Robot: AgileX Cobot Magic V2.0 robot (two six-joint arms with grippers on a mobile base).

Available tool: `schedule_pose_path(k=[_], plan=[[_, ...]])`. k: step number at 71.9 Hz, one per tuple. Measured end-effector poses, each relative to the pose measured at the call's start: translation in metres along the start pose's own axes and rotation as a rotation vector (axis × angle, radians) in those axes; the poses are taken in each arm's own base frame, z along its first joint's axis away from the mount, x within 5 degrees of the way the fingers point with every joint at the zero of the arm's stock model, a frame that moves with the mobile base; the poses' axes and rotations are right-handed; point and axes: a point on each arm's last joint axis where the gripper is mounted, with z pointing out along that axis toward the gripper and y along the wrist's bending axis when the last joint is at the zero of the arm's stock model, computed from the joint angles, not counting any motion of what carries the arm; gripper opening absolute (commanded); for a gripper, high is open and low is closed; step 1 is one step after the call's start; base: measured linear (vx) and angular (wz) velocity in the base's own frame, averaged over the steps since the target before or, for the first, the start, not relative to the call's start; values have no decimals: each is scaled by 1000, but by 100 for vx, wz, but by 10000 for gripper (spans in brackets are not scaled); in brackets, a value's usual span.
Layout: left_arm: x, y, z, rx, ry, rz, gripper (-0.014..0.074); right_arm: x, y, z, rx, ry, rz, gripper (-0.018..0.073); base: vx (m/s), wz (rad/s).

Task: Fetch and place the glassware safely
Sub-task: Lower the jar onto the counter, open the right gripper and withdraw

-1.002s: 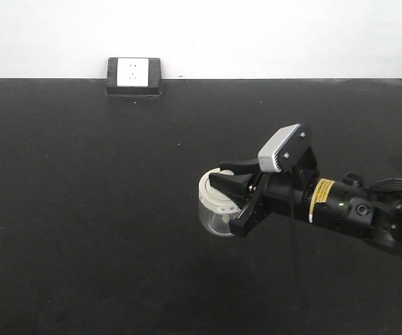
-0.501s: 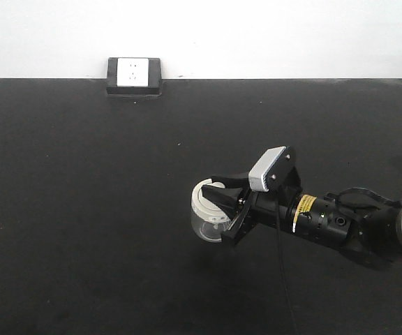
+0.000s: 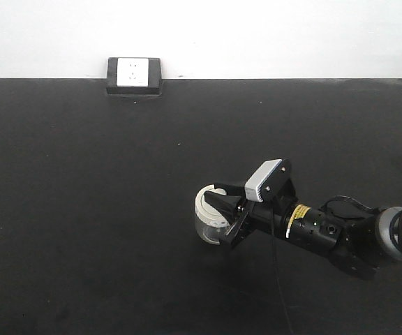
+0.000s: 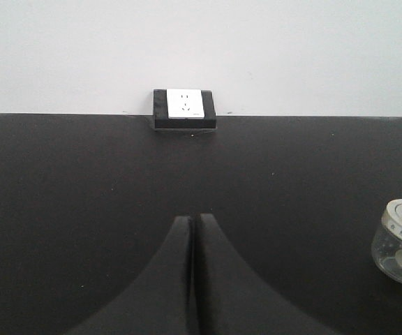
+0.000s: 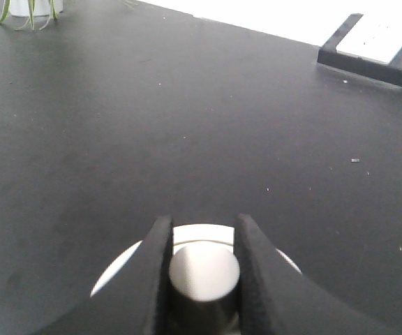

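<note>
Table (image 3: 82, 209): a matte black surface is filling most of every view and is meeting a plain white wall (image 3: 257, 35) along its far edge.

Right arm (image 3: 333, 234): a black arm is reaching in from the right side of the front view, lying low over the table; a yellow label is showing on its wrist section, the print too small to read. A grey-faced camera block (image 3: 264, 180) is sitting on top of the wrist.

Left gripper (image 4: 192, 279): its two dark fingers are lying pressed together with only a thin seam between them, holding nothing, pointing toward the far wall.

Right gripper (image 5: 199, 276): its two black fingers are pinching the round knob (image 5: 202, 273) on the jar's lid, one finger against each side.

Glass jar (image 3: 210, 216): a squat clear jar with a cream-white lid is lying right of the table's centre, tilted so the lid is facing the right gripper; in the left wrist view it is appearing at the right edge (image 4: 400, 244). Whether its base is touching the table cannot be told.

Socket box (image 3: 134, 75): a black box with a white face is resting at the table's far edge against the wall, well apart from the jar; socket holes are showing, no readable writing.

Plant (image 5: 26, 10): thin green leaves around a white base are showing in the right wrist view's top left corner.
</note>
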Motion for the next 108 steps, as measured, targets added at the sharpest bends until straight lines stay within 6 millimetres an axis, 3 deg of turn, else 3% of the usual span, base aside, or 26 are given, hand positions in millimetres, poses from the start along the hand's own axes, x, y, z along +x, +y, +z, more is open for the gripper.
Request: schedule_pose_path(k=[21,53,68,84,108], plan=[[0,0,0,0,0,0,-7,2,-1,2,3,-18,7,88,0,0],[0,0,0,0,0,0,-7,3,-1,2,3,-19,37,419,0,0],[0,0,0,0,0,0,-7,-1,-1,1,4,-28,83,443,0,0],[0,0,0,0,0,0,-7,-31,0,-7,19,-70,71,443,0,0],[0,0,0,0,0,0,-7,-98,14,-39,30,-53,47,431,0,0]])
